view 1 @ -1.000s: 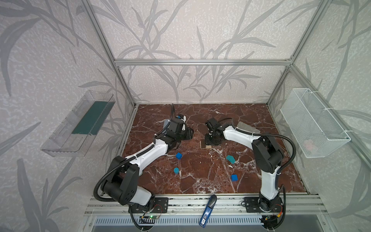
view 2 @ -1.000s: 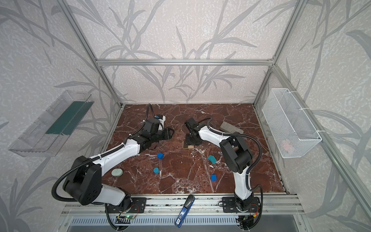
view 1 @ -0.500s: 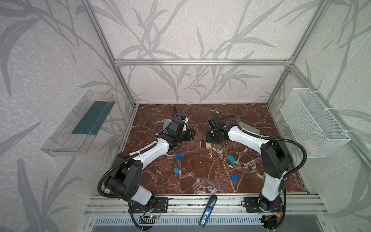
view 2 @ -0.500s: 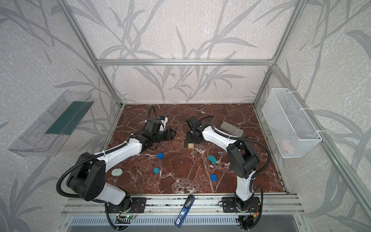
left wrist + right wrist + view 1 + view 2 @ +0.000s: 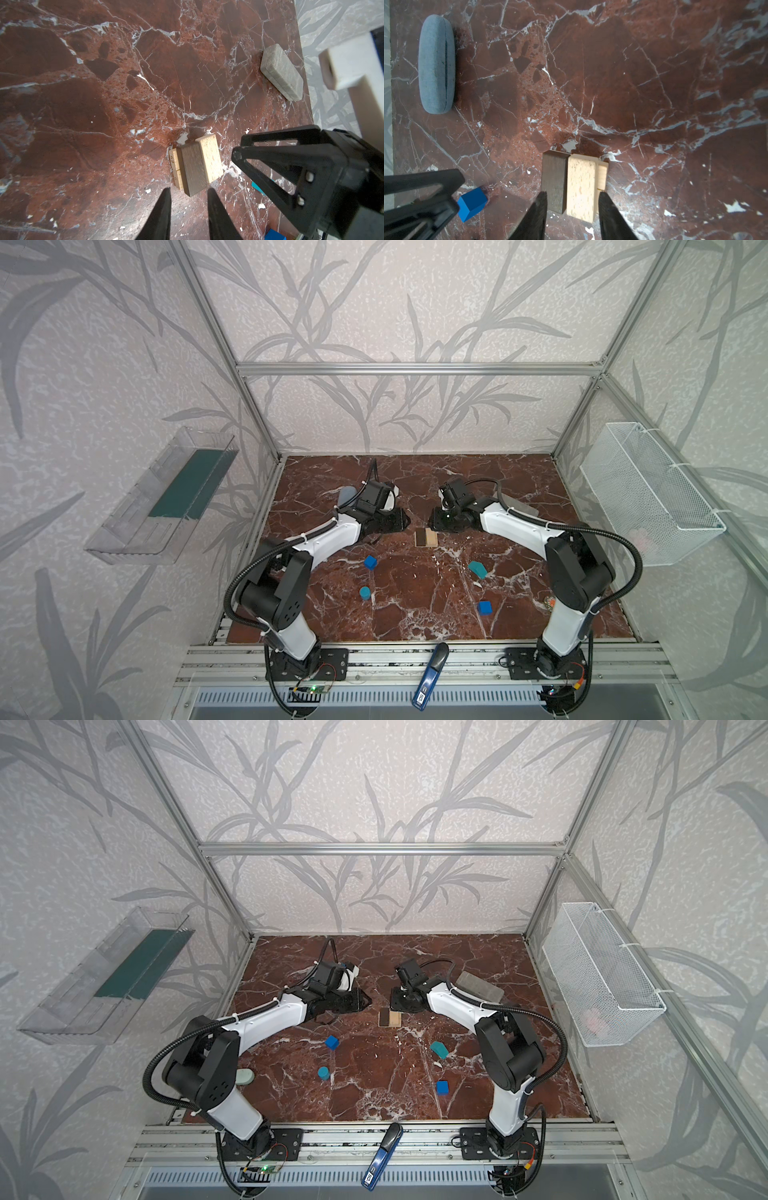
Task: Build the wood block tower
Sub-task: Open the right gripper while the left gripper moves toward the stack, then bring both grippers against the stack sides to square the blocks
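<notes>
Bars (image 5: 426, 538) sit stacked on the marble table (image 5: 415, 593), dark brown beside pale on top, left gripper (image 5: 188, 189) and right gripper (image 5: 572, 193) flanking them, jaws part open, both holding nothing

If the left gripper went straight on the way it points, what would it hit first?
Likely the near end of the dark brown bar, directly ahead of the left gripper in the wrist view; height is unclear, so it might pass above.
</notes>
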Action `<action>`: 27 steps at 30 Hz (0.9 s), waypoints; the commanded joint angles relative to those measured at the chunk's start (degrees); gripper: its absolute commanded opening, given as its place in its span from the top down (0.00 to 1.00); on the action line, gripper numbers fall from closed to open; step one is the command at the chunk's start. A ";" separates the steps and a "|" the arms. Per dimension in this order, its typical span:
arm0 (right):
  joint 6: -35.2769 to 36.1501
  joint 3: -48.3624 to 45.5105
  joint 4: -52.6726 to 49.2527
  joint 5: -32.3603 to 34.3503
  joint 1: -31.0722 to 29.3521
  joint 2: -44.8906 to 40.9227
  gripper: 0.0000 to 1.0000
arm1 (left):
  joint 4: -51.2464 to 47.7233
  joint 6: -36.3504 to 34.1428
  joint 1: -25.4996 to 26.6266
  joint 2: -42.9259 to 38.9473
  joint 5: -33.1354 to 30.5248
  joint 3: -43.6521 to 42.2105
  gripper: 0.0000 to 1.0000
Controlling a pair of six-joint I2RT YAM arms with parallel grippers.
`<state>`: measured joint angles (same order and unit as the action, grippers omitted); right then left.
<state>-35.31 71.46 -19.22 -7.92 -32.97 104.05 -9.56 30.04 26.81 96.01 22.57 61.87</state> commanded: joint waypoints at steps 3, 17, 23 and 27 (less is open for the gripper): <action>-0.64 -4.78 6.62 -3.59 1.04 -2.45 0.60 | -9.01 -2.78 1.01 2.87 -0.41 4.70 0.73; -0.89 -8.71 11.71 -7.19 2.15 -1.53 0.64 | -11.64 -1.71 2.81 8.33 -2.14 9.03 0.77; -0.90 -8.97 11.97 -7.11 2.41 -1.57 0.63 | -11.23 -1.14 3.16 10.24 -1.13 10.19 0.75; -2.54 -8.90 11.98 -7.45 2.48 -1.17 0.63 | -11.00 -0.88 3.43 10.82 -0.77 10.58 0.70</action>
<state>-36.84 63.13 -7.90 -14.57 -30.79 103.42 -19.97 28.77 29.74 106.34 21.21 70.89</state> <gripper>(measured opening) 0.367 0.292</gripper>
